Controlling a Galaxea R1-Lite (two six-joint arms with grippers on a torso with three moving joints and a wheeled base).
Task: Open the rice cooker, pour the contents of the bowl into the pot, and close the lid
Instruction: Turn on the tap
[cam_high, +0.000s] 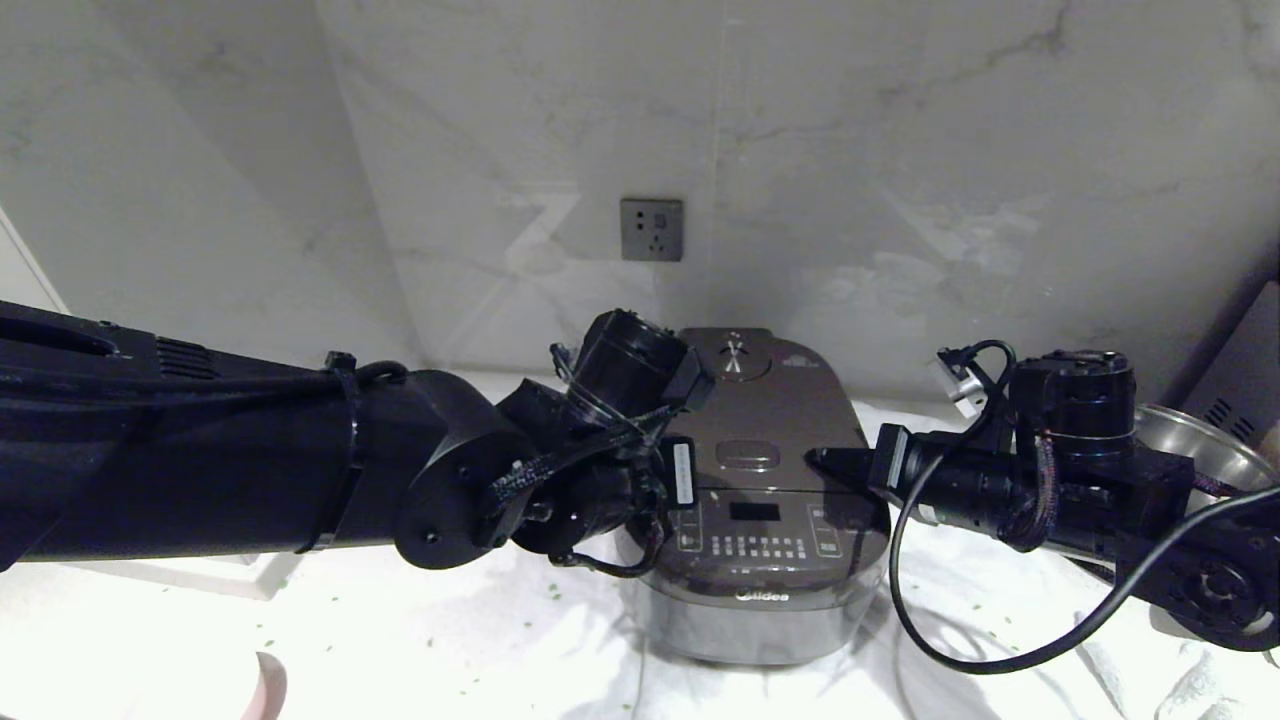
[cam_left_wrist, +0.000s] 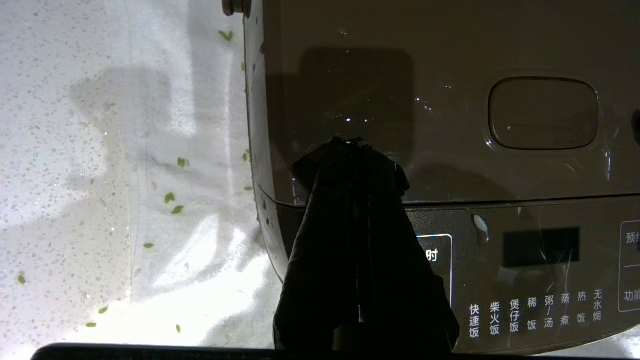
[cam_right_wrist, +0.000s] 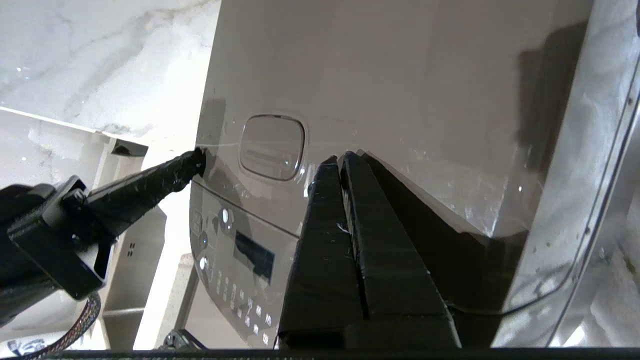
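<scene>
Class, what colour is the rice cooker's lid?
Dark brown-grey; the lid shows best in the left wrist view.

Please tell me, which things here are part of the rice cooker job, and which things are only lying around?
Part of the job:
- rice cooker, its lid down
- pink bowl, at the picture's edge
- green bits scattered on the counter
- left hand and right hand, both shut, tips at the lid

Only lying around:
- steel pan
- wall socket

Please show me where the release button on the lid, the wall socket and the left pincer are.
release button (cam_left_wrist: 543, 113), left wrist view, middle of the oval.
wall socket (cam_high: 651, 229), head view, centre of the plate.
left pincer (cam_left_wrist: 350, 142), left wrist view, closed tips at the lid's front edge.
</scene>
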